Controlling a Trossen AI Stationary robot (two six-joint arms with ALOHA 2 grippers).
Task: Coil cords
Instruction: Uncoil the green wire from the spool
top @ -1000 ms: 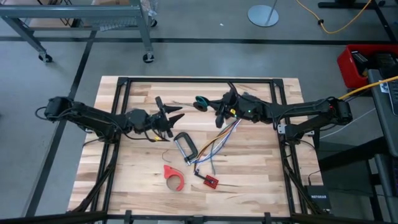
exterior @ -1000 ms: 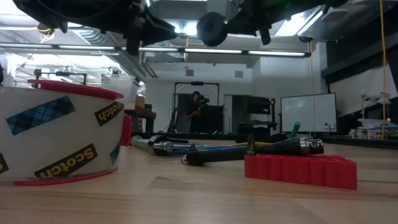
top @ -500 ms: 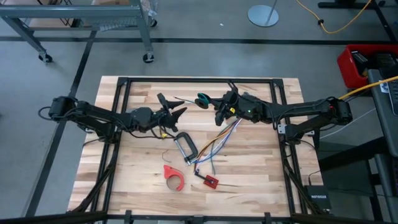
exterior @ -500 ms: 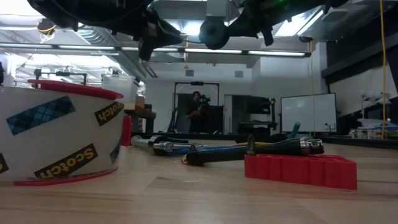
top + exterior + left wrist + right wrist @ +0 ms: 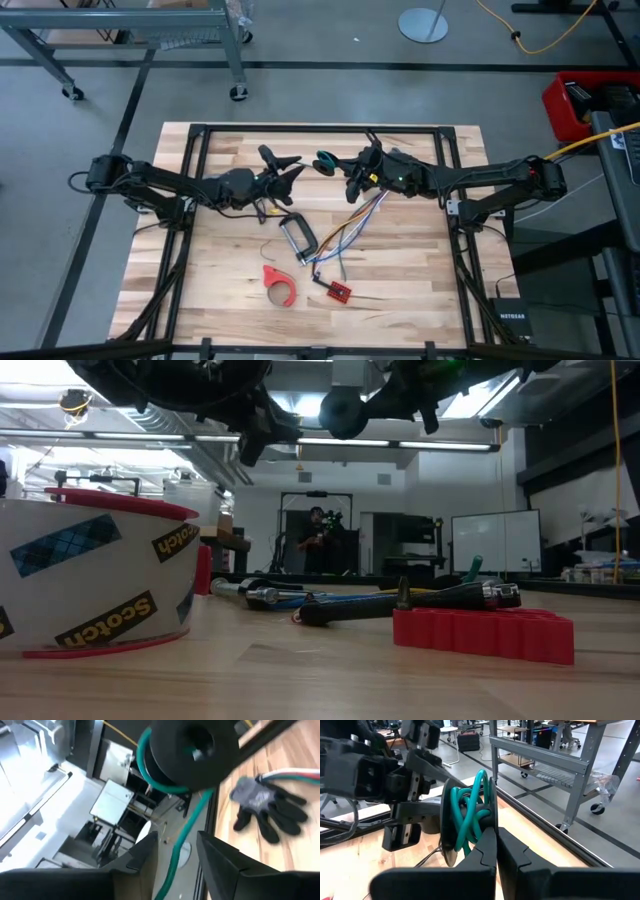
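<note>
So here the right tool (image 5: 345,178) is clamped shut on the cords (image 5: 325,162), a small black spool with green cord wound between its two flat discs, held up off the surface (image 5: 400,270) over the far middle. In the right wrist view the spool (image 5: 468,822) sits on edge right at that tool's closed fingertips.

The left tool (image 5: 283,170) is just beside the spool, on its left side, fingers spread with nothing in them. From the left wrist view a loose green tail (image 5: 184,836) hangs off the spool (image 5: 190,752) and runs down between the two open fingers (image 5: 220,865). That's the bit that matters: the tail lies roughly along the reach of the left tool, inside its gap, so my guess is it only needs to pinch there and then lead the tail around the spool's rim.

The left arm is clearly the one placed for the tail, since the right is busy holding. Risk I'd flag: the tail is thin and could slip out sideways before the fingers meet.
</note>
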